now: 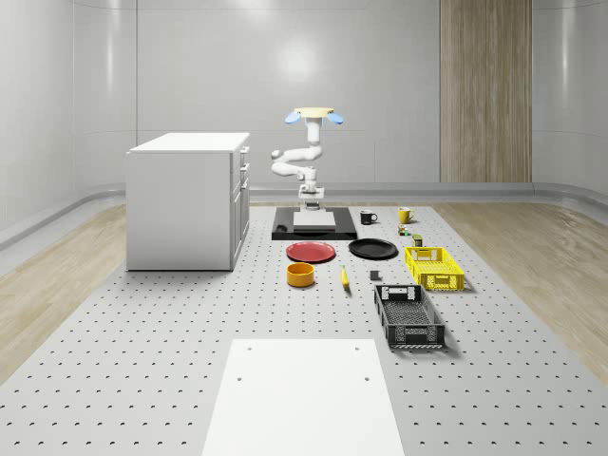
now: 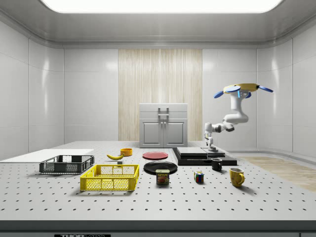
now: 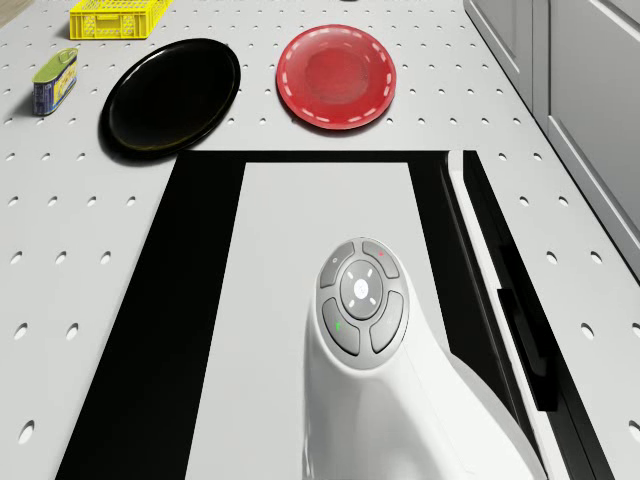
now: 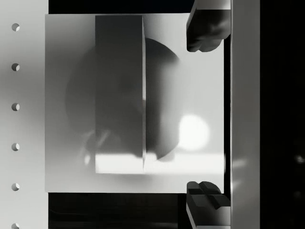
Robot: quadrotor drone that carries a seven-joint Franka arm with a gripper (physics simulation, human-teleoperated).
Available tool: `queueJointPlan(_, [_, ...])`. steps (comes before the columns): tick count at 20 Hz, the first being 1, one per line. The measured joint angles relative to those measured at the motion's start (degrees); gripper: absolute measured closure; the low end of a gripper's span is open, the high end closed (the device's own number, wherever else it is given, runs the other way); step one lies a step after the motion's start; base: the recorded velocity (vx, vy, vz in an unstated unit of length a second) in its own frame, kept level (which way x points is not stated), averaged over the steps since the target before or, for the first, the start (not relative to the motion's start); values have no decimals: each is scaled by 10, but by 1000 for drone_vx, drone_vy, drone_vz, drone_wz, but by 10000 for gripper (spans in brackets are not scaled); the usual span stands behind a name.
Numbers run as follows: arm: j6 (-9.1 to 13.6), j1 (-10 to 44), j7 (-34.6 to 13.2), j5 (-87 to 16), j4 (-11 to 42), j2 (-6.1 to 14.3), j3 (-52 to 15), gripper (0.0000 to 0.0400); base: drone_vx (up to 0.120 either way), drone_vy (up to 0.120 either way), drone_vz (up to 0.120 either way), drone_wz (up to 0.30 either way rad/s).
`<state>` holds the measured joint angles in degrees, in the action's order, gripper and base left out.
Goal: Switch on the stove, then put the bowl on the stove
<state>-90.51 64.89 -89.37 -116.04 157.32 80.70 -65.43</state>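
open gripper over flat glossy stove

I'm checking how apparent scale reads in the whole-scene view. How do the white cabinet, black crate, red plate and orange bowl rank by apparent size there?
1. white cabinet, by far the largest.
2. black crate, though it sits nearer the camera, which inflates it.
3. red plate.
4. orange bowl, smallest.
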Motion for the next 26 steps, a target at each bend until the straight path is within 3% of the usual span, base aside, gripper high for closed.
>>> queueJointPlan(6, [-4, 0, 1, 2, -1, 4, -1, 0, 120, 0, 7, 0])
queueJointPlan(10, [-6, 1, 0, 3, -1, 7, -1, 0, 120, 0, 120, 0])
queueJointPlan(26, [-14, 5, -3, 8, -2, 15, -2, 0, 120, 0, 0, 0])
